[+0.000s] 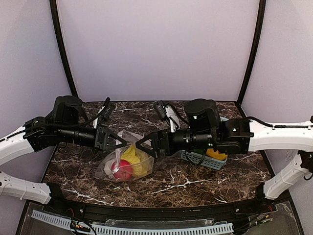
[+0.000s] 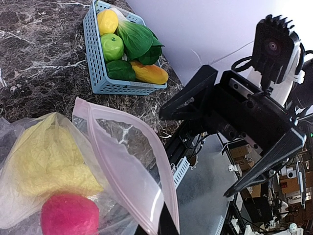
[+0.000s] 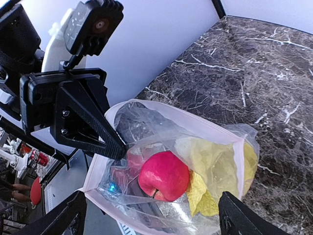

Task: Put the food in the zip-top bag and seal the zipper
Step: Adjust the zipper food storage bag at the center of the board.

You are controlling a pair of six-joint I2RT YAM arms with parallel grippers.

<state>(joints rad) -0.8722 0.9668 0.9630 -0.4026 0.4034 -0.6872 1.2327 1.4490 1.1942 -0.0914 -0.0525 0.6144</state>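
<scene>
The clear zip-top bag (image 1: pixel 115 166) lies on the marble table with its mouth held open. Inside are the pale yellow napa cabbage (image 3: pixel 215 161) and the red fruit (image 3: pixel 164 175), which also show in the left wrist view (cabbage (image 2: pixel 49 156), red fruit (image 2: pixel 68 215)). The pinkish zipper (image 3: pixel 195 120) rims the open mouth. My left gripper (image 1: pixel 127 142) is shut on the mouth's edge (image 2: pixel 169 183). My right gripper (image 1: pixel 138 144) is wide open just in front of the mouth; its fingers (image 3: pixel 244 215) straddle the bag without touching it.
A light-blue basket (image 2: pixel 95 63) stands on the right side of the table behind my right arm. It holds a lemon (image 2: pixel 107 22), a green apple (image 2: pixel 112 46), an orange-yellow pepper (image 2: pixel 149 73) and a green leafy vegetable (image 2: pixel 137 39). Both arms crowd the table's middle.
</scene>
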